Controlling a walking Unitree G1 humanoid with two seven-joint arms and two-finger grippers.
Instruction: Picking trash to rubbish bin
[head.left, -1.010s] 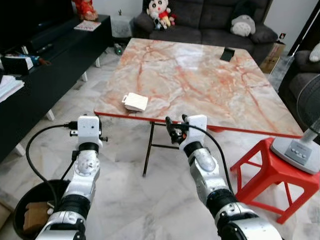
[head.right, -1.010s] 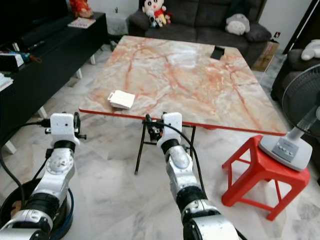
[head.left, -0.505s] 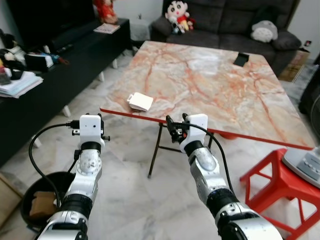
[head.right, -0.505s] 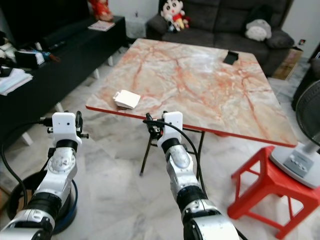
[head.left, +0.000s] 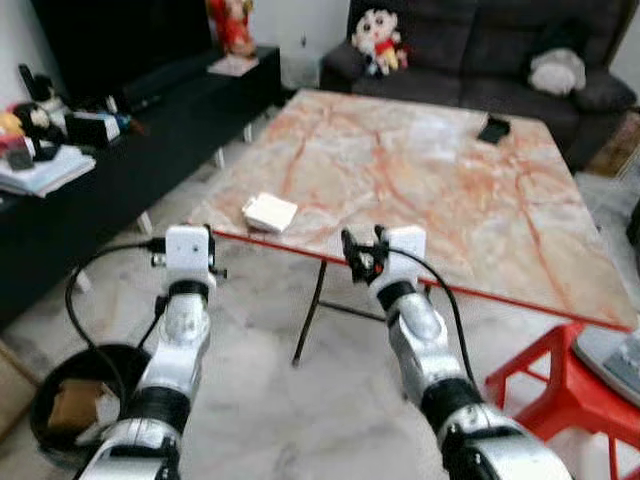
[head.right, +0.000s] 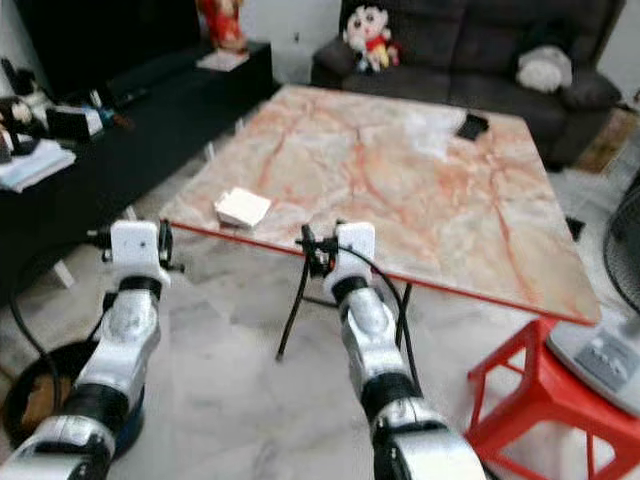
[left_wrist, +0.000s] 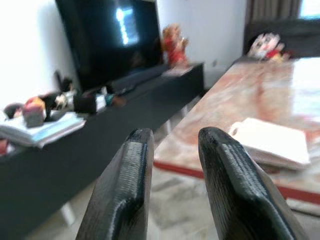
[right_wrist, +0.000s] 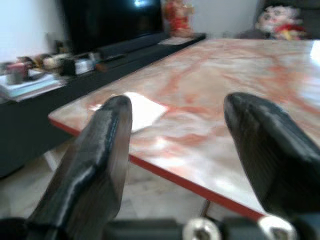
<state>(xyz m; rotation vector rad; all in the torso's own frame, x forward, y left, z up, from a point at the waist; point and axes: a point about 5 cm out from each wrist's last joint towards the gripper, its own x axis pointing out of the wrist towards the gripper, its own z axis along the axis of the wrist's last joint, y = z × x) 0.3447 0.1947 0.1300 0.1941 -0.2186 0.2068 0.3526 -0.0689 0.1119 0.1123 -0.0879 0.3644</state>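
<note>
A white flat packet (head.left: 270, 212) lies on the marble table (head.left: 440, 190), close to its red front-left edge. Both arms are held out in front of me, short of that edge. My right gripper (head.left: 362, 252) is open, its fingers wide apart and empty; past them the right wrist view shows the packet (right_wrist: 142, 110). My left gripper (left_wrist: 172, 137) has a narrow gap between its fingers and holds nothing; the packet (left_wrist: 272, 142) lies ahead of it and to one side. A black rubbish bin (head.left: 60, 410) stands on the floor by my left arm, with something brown inside.
A long black TV cabinet (head.left: 120, 150) runs along the left. A red stool (head.left: 560, 390) stands at the lower right. Thin metal table legs (head.left: 310, 320) stand just ahead. A dark sofa with plush toys (head.left: 470, 60) is behind the table. A black phone (head.left: 494, 129) lies at the far side.
The whole picture has shifted and the table looms nearer and more to the right: the camera has moved. Both arms keep the same pose, and the packet lies where it did.
</note>
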